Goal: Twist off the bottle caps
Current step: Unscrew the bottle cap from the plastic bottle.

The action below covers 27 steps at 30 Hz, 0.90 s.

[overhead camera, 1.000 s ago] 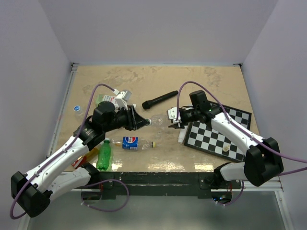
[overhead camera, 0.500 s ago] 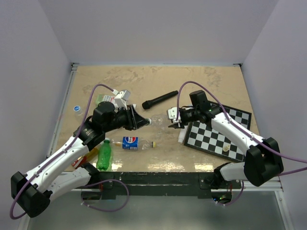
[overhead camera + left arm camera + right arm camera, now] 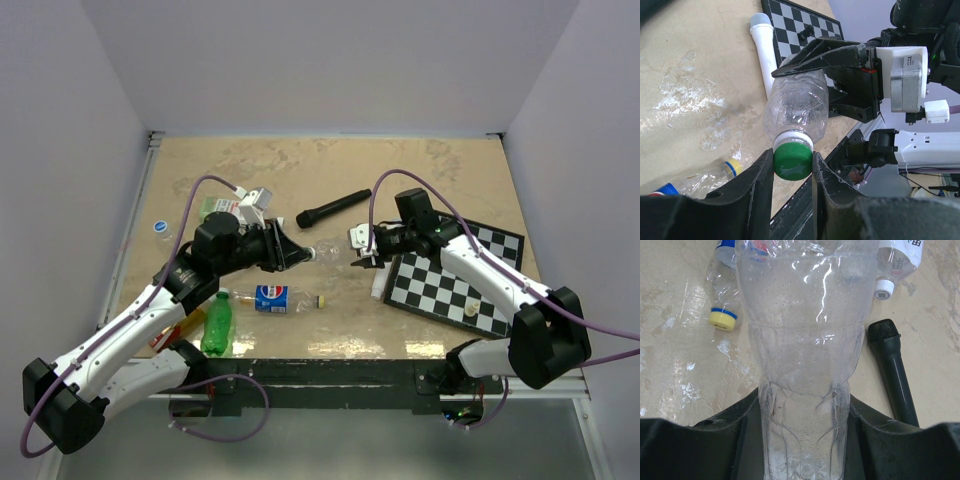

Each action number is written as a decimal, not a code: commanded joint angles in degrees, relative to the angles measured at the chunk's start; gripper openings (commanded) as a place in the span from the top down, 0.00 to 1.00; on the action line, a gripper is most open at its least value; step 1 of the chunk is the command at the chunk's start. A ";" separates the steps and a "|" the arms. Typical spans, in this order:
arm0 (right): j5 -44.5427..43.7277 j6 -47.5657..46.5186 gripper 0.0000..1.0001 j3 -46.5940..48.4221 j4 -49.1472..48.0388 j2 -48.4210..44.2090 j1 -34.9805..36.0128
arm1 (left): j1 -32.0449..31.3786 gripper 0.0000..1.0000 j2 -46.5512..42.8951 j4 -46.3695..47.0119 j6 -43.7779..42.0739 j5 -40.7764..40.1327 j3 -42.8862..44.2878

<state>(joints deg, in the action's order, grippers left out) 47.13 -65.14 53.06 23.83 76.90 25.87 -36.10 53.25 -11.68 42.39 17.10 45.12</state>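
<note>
Right gripper (image 3: pixel 804 412) clamping clear bottle (image 3: pixel 799 107) by body, tilted above table (image 3: pixel 300 170) middle, bracing against twist. Left gripper (image 3: pixel 793 170) pinching green cap (image 3: pixel 792 159) at bottle's 9 o'clock end, readying unscrewing. Blue-label bottle (image 3: pixel 270 298), green bottle (image 3: pixel 217 322) lying toward 7 o'clock, likely awaiting turn.

No visible change: left gripper (image 3: pixel 304 253) on green cap (image 3: pixel 792 161), right gripper (image 3: pixel 358 258) on clear bottle (image 3: pixel 802 340).

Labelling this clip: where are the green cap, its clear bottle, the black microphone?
green cap (image 3: pixel 793 162), left wrist view, top face
clear bottle (image 3: pixel 799 105), left wrist view, body
black microphone (image 3: pixel 895 375), right wrist view, handle
</note>
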 commanded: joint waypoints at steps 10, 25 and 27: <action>-0.29 -1.21 1.00 0.91 2.27 0.62 -0.12 | 0.85 0.67 -1.49 -0.36 -2.93 -5.59 2.07; -0.11 -1.21 1.00 1.08 2.36 0.79 -0.12 | 0.85 0.11 -6.05 -7.21 -17.85 -7.87 5.06; -0.11 -1.21 1.00 1.00 2.36 0.79 -0.12 | 0.85 0.07 -6.76 -8.09 -21.63 -7.79 5.76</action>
<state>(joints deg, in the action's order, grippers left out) 46.00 -65.63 53.06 26.17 77.65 25.82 -35.38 48.58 -18.39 29.89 10.07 47.51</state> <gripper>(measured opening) 0.495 0.894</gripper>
